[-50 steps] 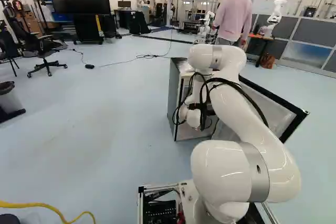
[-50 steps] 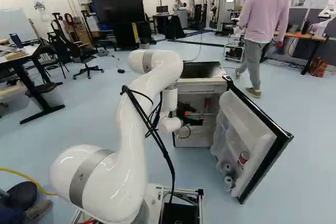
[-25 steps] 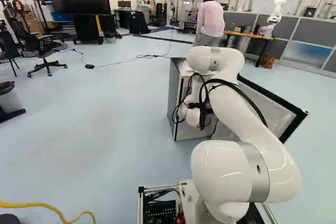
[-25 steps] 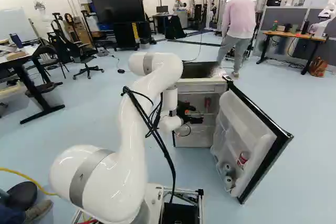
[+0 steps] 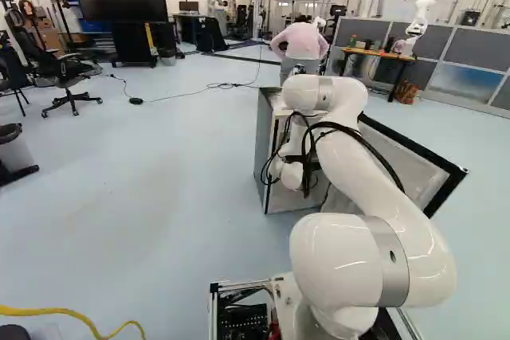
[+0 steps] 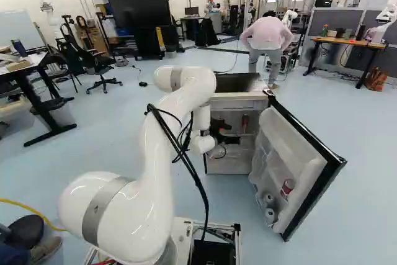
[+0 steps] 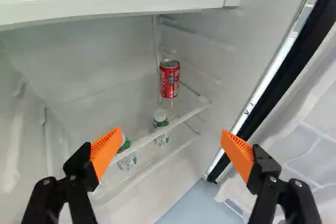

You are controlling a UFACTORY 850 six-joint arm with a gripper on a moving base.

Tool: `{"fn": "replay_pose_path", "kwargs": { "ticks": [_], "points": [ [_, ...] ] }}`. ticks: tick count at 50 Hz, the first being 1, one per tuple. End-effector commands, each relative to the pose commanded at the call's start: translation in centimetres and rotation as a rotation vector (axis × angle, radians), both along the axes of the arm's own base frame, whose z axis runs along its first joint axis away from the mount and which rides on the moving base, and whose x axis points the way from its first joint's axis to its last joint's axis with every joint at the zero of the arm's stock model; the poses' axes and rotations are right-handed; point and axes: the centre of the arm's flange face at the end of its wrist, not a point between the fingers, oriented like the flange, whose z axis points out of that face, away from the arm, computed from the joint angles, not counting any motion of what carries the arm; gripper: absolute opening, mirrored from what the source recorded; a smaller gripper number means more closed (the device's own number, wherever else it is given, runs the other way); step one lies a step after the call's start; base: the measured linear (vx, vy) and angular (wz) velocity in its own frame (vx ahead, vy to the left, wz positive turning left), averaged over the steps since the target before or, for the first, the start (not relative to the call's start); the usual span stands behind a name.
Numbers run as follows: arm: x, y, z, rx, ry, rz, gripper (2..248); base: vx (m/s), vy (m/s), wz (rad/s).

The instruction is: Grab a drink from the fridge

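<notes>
One shelf edge (image 7: 189,115) before red can (image 7: 169,81), open fridge door (image 6: 286,147)

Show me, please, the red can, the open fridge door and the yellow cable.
Red can (image 7: 169,81): wrist view, middle of its side.
Fridge door (image 6: 289,139): right base view, inner face.
Yellow cable (image 5: 40,310): left base view, nearly straight stretch.

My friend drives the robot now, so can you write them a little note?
Gripper: open, holding nothing, at the fridge opening.
Drinks: red soda can upright on a shelf ahead; two green-and-white containers lower down; another red can in the door.
Done: door open.
Left: close on a drink, then bring it out. None is gripped yet.
</notes>
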Motion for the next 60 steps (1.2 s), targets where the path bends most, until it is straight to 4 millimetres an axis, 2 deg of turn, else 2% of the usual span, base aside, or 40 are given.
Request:
{"fn": "replay_pose_path", "kwargs": {
  "ticks": [28,60],
  "points": [
    [1.0,-1.7,-0.4,-0.004,-0.024,-0.014,247,0.000,0.000,0.000],
    [2.6,-3.7,-1.0,-0.003,-0.054,0.081,247,0.000,0.000,0.000]
  ]
}}
